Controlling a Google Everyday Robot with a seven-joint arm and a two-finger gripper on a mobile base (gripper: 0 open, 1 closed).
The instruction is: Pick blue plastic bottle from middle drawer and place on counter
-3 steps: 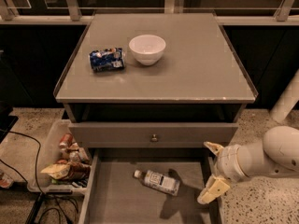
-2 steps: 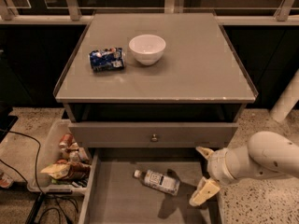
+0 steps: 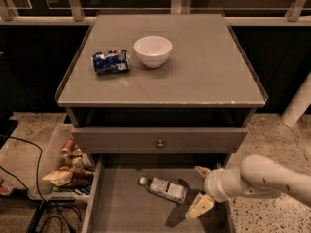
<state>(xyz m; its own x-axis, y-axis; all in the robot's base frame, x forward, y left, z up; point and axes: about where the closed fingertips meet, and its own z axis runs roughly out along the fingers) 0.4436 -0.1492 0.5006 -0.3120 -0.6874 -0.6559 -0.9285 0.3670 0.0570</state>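
The blue plastic bottle (image 3: 165, 188) lies on its side on the floor of the open middle drawer (image 3: 121, 208), white cap pointing left. My gripper (image 3: 200, 189) hangs over the drawer just to the right of the bottle, open, with one pale fingertip (image 3: 200, 171) above and one (image 3: 199, 207) below, holding nothing. The counter (image 3: 194, 72) is above, with a white bowl (image 3: 152, 51) and a crushed blue-and-white can (image 3: 111, 62) on it.
A closed upper drawer front with a small round knob (image 3: 160, 143) sits just above the open drawer. A bin of snack packets (image 3: 68, 166) stands on the floor at the left, with cables (image 3: 29, 178) nearby. A white pole (image 3: 299, 103) stands at the right.
My gripper has moved down and a little left over the drawer, closer to the bottle. The bottle, bowl and can have not moved.
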